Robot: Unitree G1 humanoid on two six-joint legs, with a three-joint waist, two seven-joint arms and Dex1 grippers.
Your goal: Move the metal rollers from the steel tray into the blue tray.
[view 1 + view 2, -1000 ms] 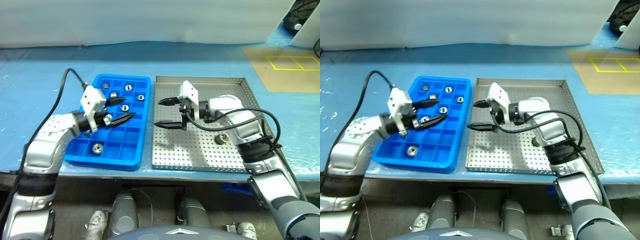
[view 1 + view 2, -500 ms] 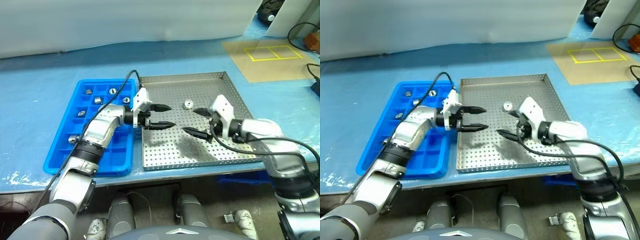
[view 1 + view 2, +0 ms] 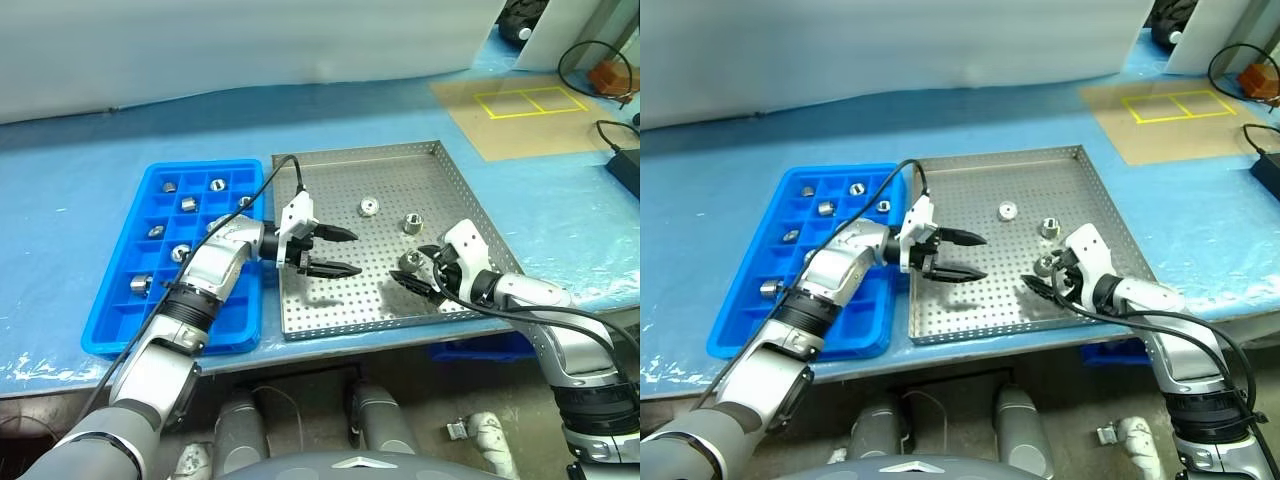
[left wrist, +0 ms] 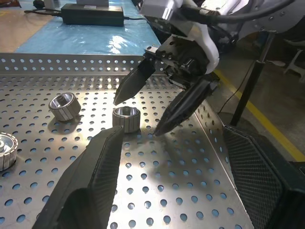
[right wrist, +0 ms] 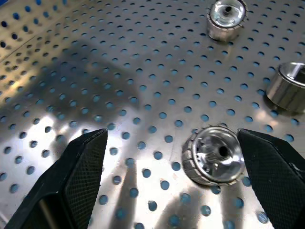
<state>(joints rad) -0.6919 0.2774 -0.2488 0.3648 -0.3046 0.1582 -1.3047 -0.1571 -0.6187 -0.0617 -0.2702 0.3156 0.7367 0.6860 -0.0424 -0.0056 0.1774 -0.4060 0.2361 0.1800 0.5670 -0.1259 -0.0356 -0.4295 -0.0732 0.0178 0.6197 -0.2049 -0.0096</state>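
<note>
The steel tray (image 3: 350,300) holds three metal rollers. Two lie toward its far right (image 3: 368,207) (image 3: 411,222). The third roller (image 5: 212,155) sits near the front right, between the open fingers of my right gripper (image 3: 412,264), which straddles it low over the perforated floor, with a clear gap on one side. My left gripper (image 3: 355,254) hovers open and empty over the left-middle of the steel tray, pointing toward the right gripper. The blue tray (image 3: 205,166) lies left of the steel tray with several rollers (image 3: 187,204) in its compartments.
Both trays sit on a blue-covered table close to its front edge. A brown mat with a yellow taped rectangle (image 3: 520,100) lies at the far right, and a black power adapter (image 3: 625,165) with cables rests at the right edge.
The camera has swung right. My left gripper moved from above the blue tray to over the steel tray. My right gripper moved right and down, ending around the front-right roller. Both stayed open.
</note>
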